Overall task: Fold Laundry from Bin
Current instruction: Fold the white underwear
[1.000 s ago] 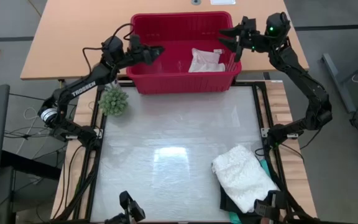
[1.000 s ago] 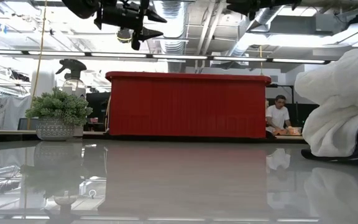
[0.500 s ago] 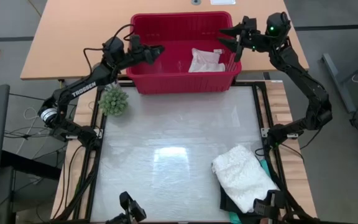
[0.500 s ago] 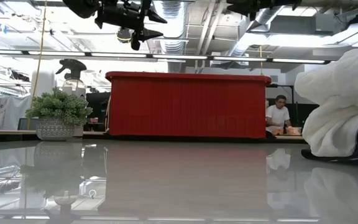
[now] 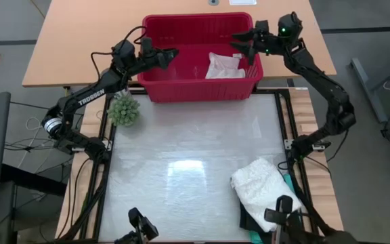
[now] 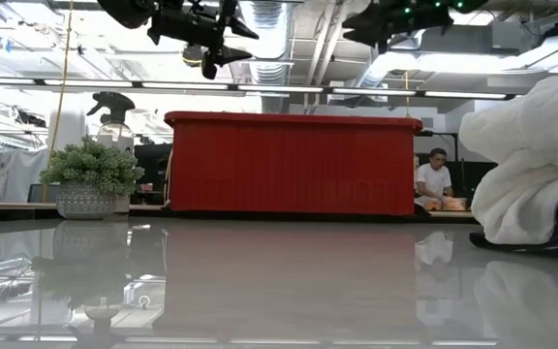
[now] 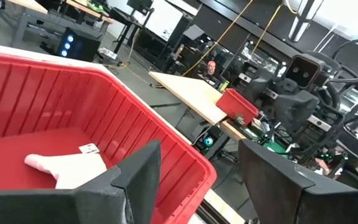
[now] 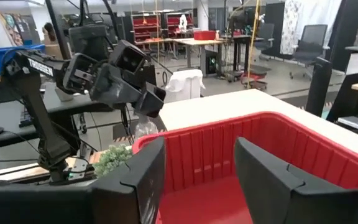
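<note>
Because the red bin [image 5: 202, 57] has tall walls, from desk height its contents are hidden behind a ribbed plastic side; only from above does the small white cloth [image 5: 225, 66] show, crumpled on the bin's floor toward the right end, with a little tag on it. At the desk's near right corner the large white lacy top [image 5: 265, 192] lies folded in a puffy, textured bundle, over a black garment [image 5: 249, 220] and a sliver of teal one [image 5: 288, 183], both mostly covered, the stack partly blocked by a black robot arm at the edge. The left pincer [image 5: 168, 56] hangs over the bin's left end with its dark fingers apart and nothing between them. The right pincer [image 5: 243, 42] hangs over the bin's right end, above the cloth, fingers likewise spread and empty. A small bushy green plant [image 5: 124, 109] in a patterned pot stands just beside the bin's left front corner. The glossy desk [image 5: 188, 156] mirrors the ceiling lights. A person [image 6: 432, 180] sits far behind.
</note>
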Action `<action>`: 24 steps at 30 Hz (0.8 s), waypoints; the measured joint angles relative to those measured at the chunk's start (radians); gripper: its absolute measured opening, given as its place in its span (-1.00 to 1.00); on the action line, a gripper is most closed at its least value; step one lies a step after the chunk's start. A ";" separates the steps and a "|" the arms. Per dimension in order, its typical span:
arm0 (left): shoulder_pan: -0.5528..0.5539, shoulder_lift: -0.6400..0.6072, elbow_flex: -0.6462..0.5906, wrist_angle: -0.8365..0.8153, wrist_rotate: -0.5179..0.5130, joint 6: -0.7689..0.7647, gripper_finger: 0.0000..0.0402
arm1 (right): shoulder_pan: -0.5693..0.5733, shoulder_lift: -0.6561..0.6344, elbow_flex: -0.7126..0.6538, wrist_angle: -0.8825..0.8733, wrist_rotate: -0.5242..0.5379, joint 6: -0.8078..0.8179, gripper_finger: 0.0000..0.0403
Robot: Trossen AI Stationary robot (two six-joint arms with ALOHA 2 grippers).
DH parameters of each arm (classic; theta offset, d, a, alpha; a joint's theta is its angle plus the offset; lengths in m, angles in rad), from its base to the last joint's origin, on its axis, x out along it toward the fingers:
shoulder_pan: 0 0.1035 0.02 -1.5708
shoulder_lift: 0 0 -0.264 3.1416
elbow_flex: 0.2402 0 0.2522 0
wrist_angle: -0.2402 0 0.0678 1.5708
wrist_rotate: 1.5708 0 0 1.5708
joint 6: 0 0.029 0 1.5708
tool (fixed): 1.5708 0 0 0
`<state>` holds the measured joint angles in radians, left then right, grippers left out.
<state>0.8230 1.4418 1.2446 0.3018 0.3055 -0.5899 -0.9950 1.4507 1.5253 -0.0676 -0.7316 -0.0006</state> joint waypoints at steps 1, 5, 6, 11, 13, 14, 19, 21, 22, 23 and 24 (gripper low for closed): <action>0.000 0.000 0.000 -0.003 -0.005 0.002 0.01 | 0.000 0.005 0.000 0.001 0.000 0.000 0.05; 0.000 0.000 0.000 -0.021 -0.006 0.003 0.01 | -0.003 0.022 0.000 0.002 0.000 -0.003 0.05; 0.000 0.000 0.000 -0.029 -0.006 0.003 0.01 | -0.002 0.026 0.000 0.004 0.000 -0.004 0.05; 0.000 0.000 0.000 -0.051 -0.006 0.004 0.01 | -0.003 0.040 0.000 0.019 0.002 -0.007 0.05; 0.000 0.000 0.000 -0.055 -0.006 0.005 0.01 | -0.006 0.045 0.000 0.022 0.008 -0.007 0.05; 0.000 0.000 0.000 -0.055 -0.006 0.004 0.01 | -0.009 0.048 0.000 0.028 0.015 -0.008 0.05; 0.000 0.000 0.000 -0.060 0.001 0.004 0.01 | -0.008 0.063 0.000 0.055 0.027 0.000 0.05; 0.000 0.000 0.000 -0.060 0.008 0.003 0.01 | -0.008 0.073 0.000 0.058 0.027 0.001 0.05; 0.000 0.000 0.000 -0.060 0.013 0.003 0.01 | -0.007 0.076 0.000 0.057 0.027 0.005 0.05; 0.000 0.000 0.000 -0.060 0.015 0.002 0.01 | -0.007 0.077 0.000 0.055 0.027 0.011 0.05; 0.000 0.000 0.000 -0.060 0.019 0.003 0.01 | -0.009 0.078 0.000 0.055 0.028 0.016 0.05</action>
<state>0.8234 1.4418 1.2446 0.2413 0.3245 -0.5873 -1.0036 1.5287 1.5253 -0.0128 -0.7034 0.0152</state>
